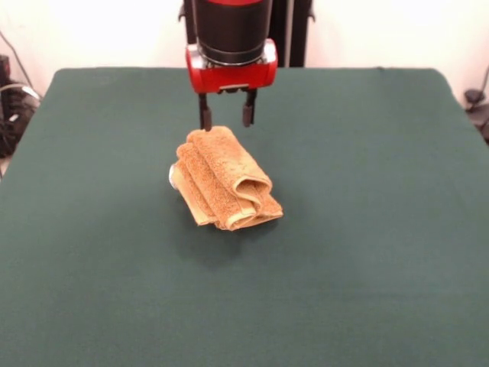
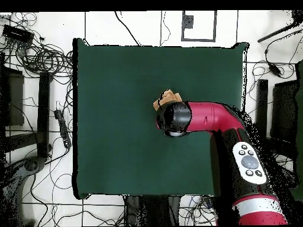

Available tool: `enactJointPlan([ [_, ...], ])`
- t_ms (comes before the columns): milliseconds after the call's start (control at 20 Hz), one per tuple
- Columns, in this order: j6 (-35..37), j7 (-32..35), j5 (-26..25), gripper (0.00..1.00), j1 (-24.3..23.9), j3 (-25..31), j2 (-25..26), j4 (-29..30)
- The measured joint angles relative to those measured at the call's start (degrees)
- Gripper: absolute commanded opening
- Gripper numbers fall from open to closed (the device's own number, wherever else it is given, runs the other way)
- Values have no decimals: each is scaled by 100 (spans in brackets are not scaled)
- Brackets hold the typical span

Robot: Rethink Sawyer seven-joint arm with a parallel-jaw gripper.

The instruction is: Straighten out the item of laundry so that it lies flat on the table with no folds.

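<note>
Hand (image 1: 227, 115) hangs spread, clamped on nothing, fingers above and just behind the far edge of the towel (image 1: 228, 180), likely to pinch a fold. Towel sits bunched in rolls mid-desk (image 1: 367, 260), far from flat.

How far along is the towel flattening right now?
Nothing looks done yet: the towel is bunched in rolled folds on the green table, its lower end touching the cloth. In hand: the gripper hovers above and just behind the towel's top edge, fingers apart, so it holds nothing. Left: spreading it out flat and removing every fold.
</note>
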Motion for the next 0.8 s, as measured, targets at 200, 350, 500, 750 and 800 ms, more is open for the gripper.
enactJointPlan([
  [200, 61, 0, -6, 100, 2, 0, 18, -121],
  [350, 116, 0, -8, 100, 7, 0, 35, -263],
  [500, 140, 0, -11, 100, 17, 0, 90, -427],
  [750, 140, 0, -23, 100, 29, 0, 194, -580],
  [800, 140, 0, -26, 100, 33, 0, 222, -614],
])
